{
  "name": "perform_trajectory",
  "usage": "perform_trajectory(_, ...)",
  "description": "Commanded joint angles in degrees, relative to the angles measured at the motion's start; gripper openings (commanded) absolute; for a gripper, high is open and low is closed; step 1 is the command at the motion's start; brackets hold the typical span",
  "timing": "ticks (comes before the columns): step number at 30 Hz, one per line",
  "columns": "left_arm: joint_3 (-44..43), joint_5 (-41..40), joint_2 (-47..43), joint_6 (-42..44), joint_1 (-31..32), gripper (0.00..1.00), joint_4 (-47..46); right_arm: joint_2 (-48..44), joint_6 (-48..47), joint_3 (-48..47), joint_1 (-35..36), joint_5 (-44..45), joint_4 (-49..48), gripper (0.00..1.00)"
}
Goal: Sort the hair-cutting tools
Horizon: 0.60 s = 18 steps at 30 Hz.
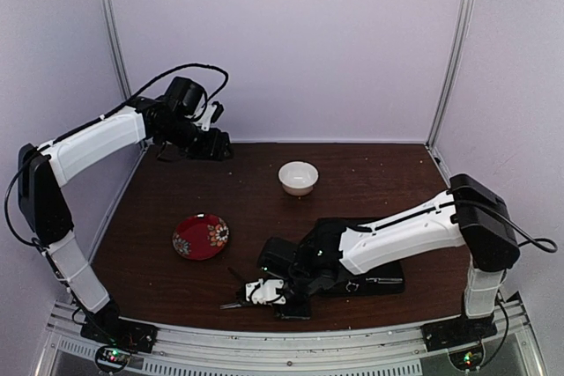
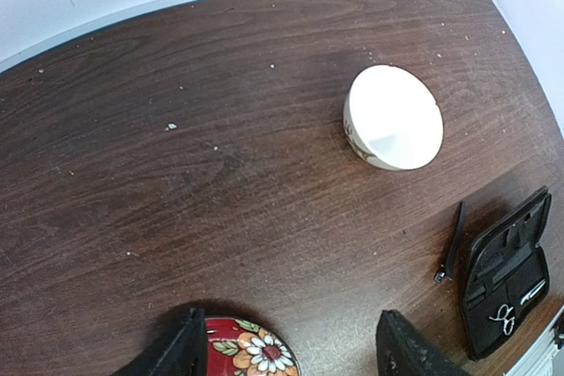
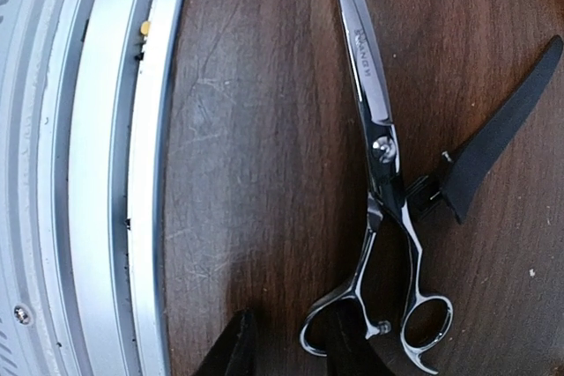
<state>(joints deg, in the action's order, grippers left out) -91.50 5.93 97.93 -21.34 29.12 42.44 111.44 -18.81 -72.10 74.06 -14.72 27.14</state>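
Dark table (image 1: pixel 370 173), open wood mid-field; scissors (image 3: pixel 379 129) lie near its front rail (image 3: pixel 115 173), touching a black tool (image 3: pixel 502 129); right gripper (image 3: pixel 291 345) part-open astride one handle ring; left gripper (image 2: pixel 291 341) spread, empty.

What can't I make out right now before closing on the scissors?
Right wrist view: whether the right claw touches the long silver metal scissors; the bottom edge cuts off its fingers.
Top view: those scissors, mostly hidden under that claw.
Top view: the flat black rectangular case, largely covered by the right arm.
Left wrist view: case contents too small.
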Motion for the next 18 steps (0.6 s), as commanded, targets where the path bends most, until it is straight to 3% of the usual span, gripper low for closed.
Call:
perform_trajectory(1, 0.5, 1.2, -2.0, -0.2, -0.6, 0.68, -2.1, 2.0, 1.3, -1.2, 0.2, 2.1, 0.3, 0.27)
perform_trajectory(4, 0.6, 1.2, -2.2, -0.2, -0.6, 0.68, -2.1, 2.9, 1.8, -1.7, 0.3, 2.2, 0.4, 0.23)
perform_trajectory(12, 0.8, 0.5, -2.3, -0.1, -0.6, 0.67, -2.2, -0.5, -0.2, -1.4, 0.2, 0.3, 4.0, 0.0)
perform_trajectory(18, 0.9, 0.4, -2.2, 0.2, -0.7, 0.67, -2.1, -11.2, -3.6, 1.4, 0.1, -1.3, 9.0, 0.0)
